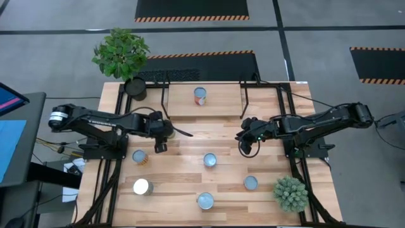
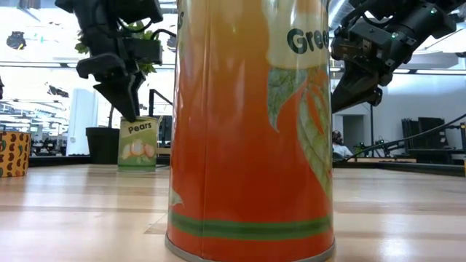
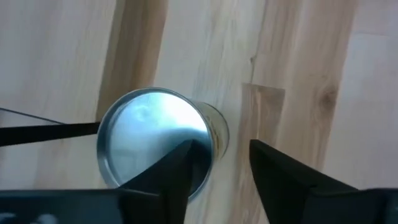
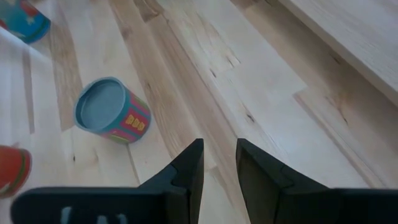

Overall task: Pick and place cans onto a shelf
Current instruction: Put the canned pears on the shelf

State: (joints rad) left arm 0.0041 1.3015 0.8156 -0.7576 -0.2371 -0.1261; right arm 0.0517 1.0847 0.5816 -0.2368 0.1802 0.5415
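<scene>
Now my left gripper point(image 1: 160, 140) hovers unclenched at frame centre-left, above a can point(image 1: 140, 157). My right gripper point(image 1: 242, 135) hangs unclenched, centre-right, holding nothing.

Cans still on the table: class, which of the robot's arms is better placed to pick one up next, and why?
The left. Its gripper hangs open just beside a silver-topped can, which fills the left wrist view. The right gripper, open too, faces bare board, its nearest can farther off.

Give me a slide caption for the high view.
Both grippers, left and right, hover empty; one can on the shelf.
</scene>
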